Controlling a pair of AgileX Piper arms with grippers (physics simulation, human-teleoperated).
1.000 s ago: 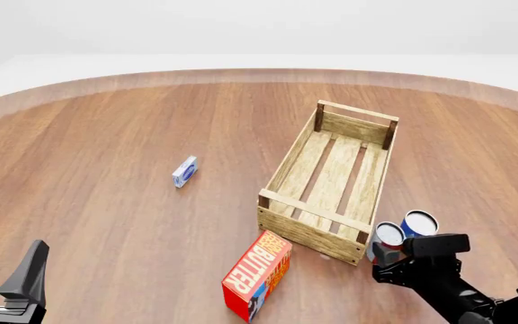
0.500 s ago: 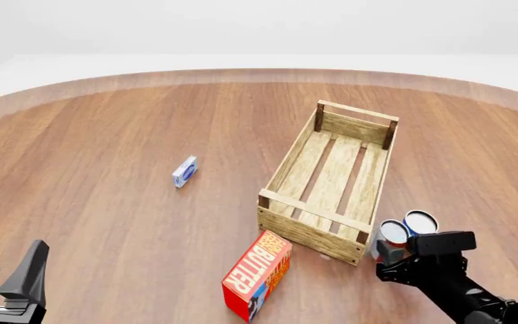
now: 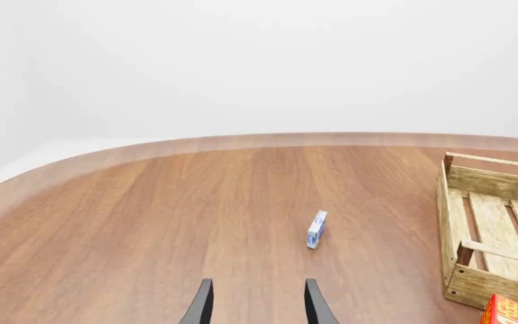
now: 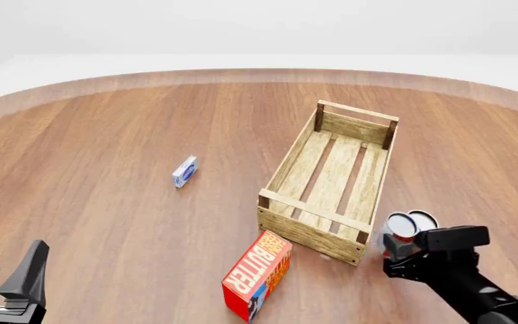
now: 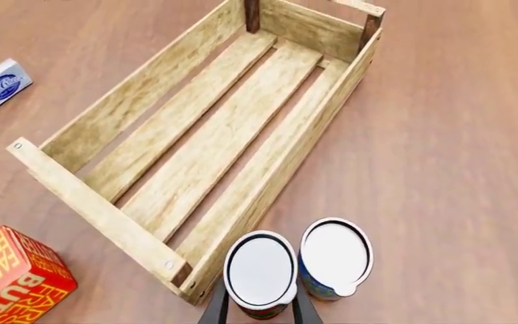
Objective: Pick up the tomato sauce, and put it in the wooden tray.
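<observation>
The tomato sauce (image 4: 400,227) is a small can with a silver top, just off the near right corner of the wooden tray (image 4: 313,210). My right gripper (image 4: 396,247) is shut on it. In the right wrist view the fingers (image 5: 214,312) press both sides of the tomato sauce (image 5: 259,270), right beside the wooden tray's (image 5: 97,206) corner. The tray is empty. My left gripper (image 4: 5,251) is open and empty at the near left, far from the can; it also shows in the left wrist view (image 3: 259,307).
A blue-and-yellow can (image 4: 423,219) stands touching or almost touching the tomato sauce on its right (image 5: 334,260). A red-orange butter box (image 4: 257,273) stands in front of the tray's near end. A small blue-and-white box (image 4: 184,171) lies left of the tray.
My right gripper has moved right with the tomato sauce in it; the can now overlaps the blue-and-yellow can in the front view. The left arm has not moved.
</observation>
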